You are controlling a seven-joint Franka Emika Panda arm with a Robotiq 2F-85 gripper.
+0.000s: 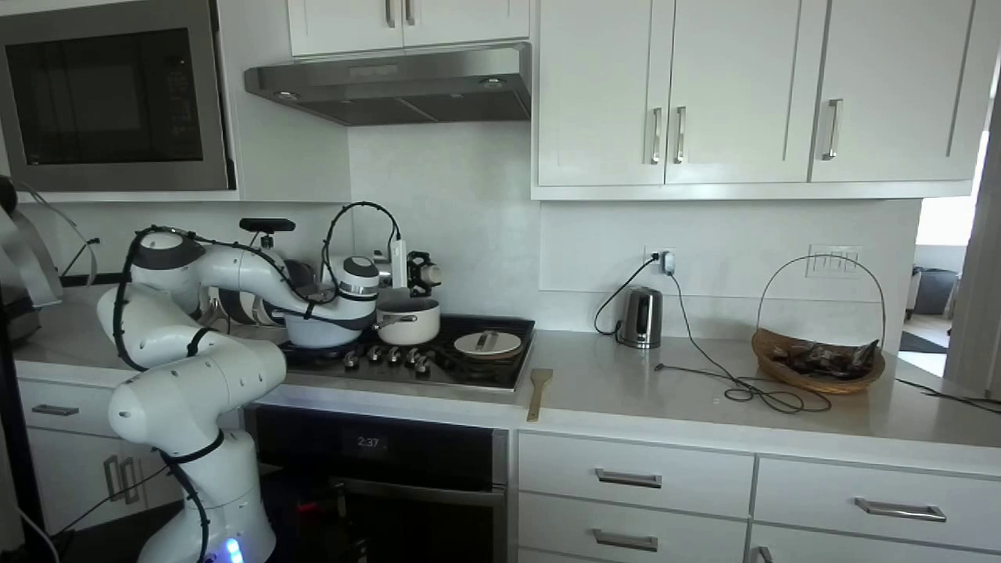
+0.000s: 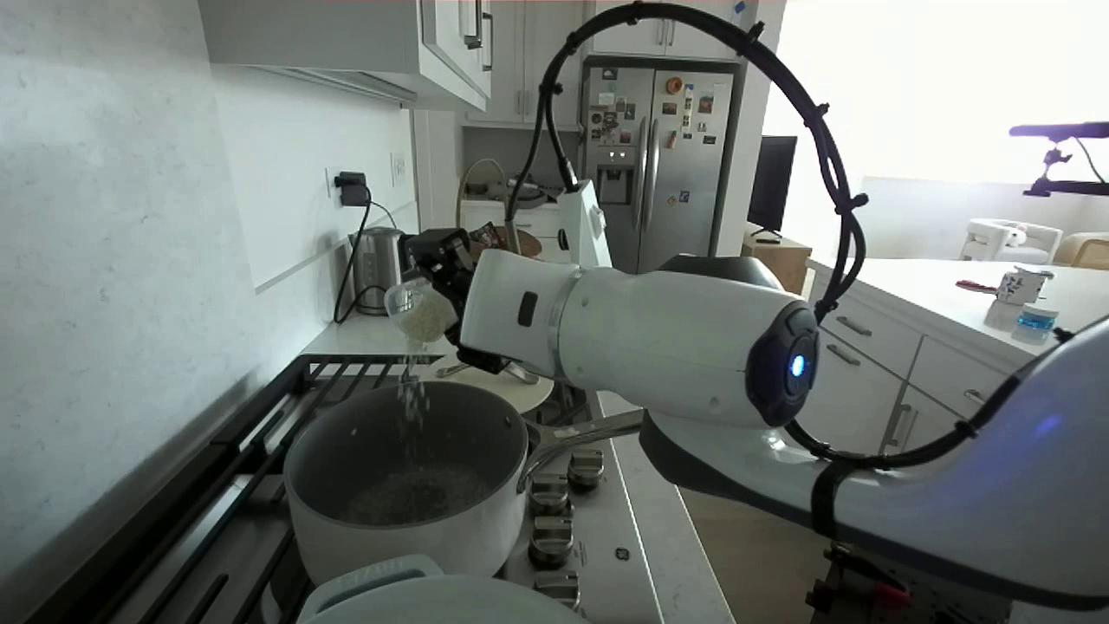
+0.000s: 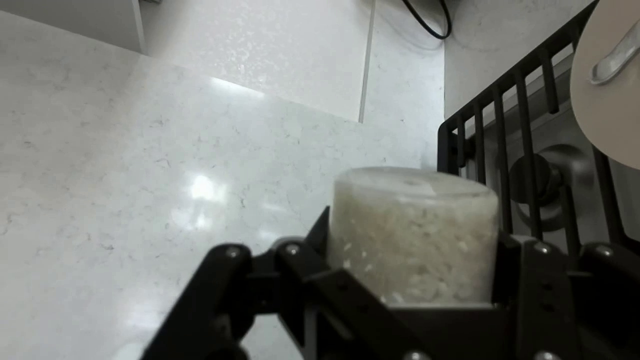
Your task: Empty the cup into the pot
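Observation:
My gripper is shut on a clear cup of pale rice-like grains, one finger on each side. In an exterior view the gripper holds the cup tilted above the white pot. Grains fall from the cup into the pot, and some lie on its grey inside bottom. A good amount of grain still shows in the cup. The pot stands on the stove in an exterior view, under the gripper. The wrist view does not show the pot.
A round cream lid with a metal handle on it lies on the stove beside the pot. A pale blue-green pot stands on its other side. The pot's metal handle points toward the arm. A kettle and a wooden spatula are on the counter.

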